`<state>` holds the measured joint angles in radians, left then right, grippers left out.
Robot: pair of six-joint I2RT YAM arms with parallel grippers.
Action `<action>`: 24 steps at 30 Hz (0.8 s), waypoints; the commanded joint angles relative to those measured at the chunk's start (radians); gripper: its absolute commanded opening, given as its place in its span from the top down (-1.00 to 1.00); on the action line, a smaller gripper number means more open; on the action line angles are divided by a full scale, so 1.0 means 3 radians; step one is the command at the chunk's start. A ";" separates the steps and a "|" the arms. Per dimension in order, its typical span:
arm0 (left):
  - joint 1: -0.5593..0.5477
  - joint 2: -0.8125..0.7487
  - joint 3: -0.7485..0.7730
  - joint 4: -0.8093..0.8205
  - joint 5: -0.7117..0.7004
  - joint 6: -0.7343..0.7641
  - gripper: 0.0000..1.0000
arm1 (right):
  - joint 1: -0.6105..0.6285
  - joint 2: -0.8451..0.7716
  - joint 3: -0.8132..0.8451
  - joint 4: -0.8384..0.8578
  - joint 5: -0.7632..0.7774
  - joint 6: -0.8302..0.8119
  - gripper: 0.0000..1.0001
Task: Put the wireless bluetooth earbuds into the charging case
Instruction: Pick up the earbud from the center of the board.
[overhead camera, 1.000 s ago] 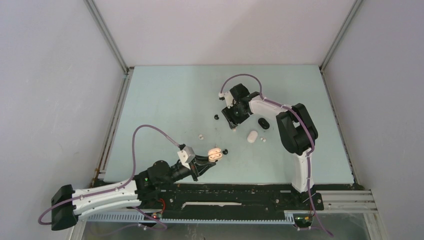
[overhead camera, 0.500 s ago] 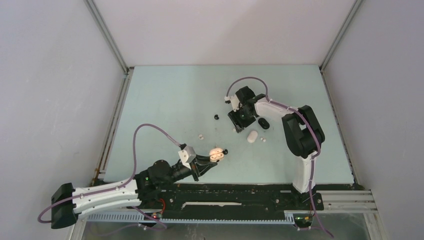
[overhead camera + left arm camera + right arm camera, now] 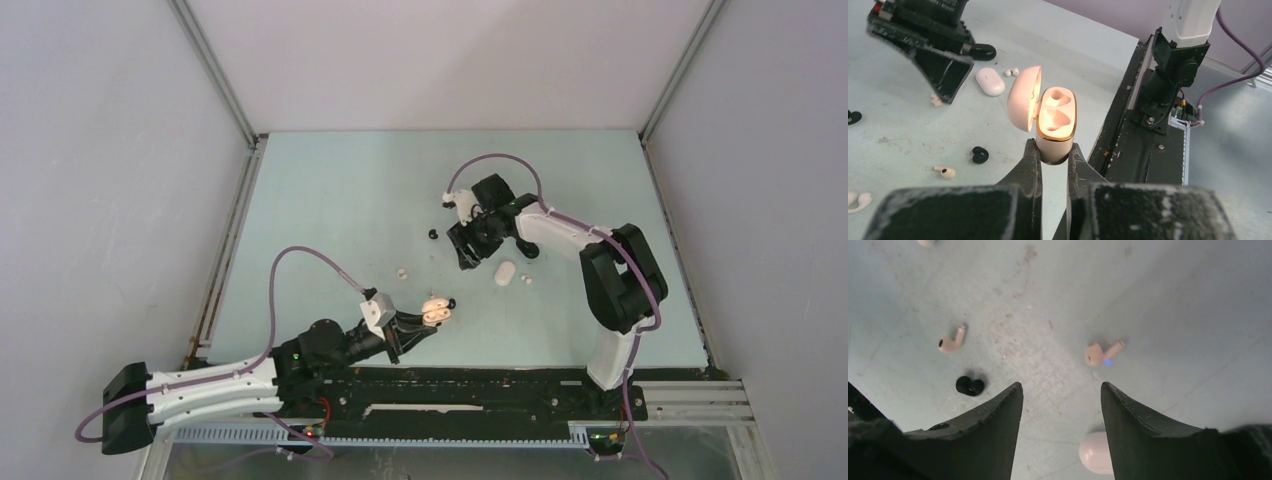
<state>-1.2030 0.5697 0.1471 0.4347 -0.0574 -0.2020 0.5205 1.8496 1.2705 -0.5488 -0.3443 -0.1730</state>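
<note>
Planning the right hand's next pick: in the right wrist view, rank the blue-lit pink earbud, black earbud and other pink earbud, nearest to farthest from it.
From the right hand:
1. blue-lit pink earbud, just ahead, right of centre.
2. black earbud, low on the left.
3. other pink earbud, farther up, left.

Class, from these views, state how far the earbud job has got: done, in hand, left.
Done: the pink case is open, both sockets empty. In hand: the left gripper clamps that case; the right gripper hangs open near a pink earbud. Left: seating the earbuds; those in view lie on the table.
</note>
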 commanded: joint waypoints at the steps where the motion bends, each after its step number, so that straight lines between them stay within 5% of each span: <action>1: -0.0053 0.0035 0.0256 0.0138 0.0053 0.0015 0.99 | 0.0056 0.0007 0.0056 0.0373 0.0122 0.0101 -0.24; 24: -0.0156 0.0191 0.0361 0.0074 0.0033 0.0041 1.00 | -0.0103 0.0679 0.0540 0.0195 0.0293 0.0322 -0.21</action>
<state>-1.2396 0.6285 0.2050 0.4305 -0.0490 -0.2016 0.5030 2.0312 1.3991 -0.4618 -0.2836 -0.1047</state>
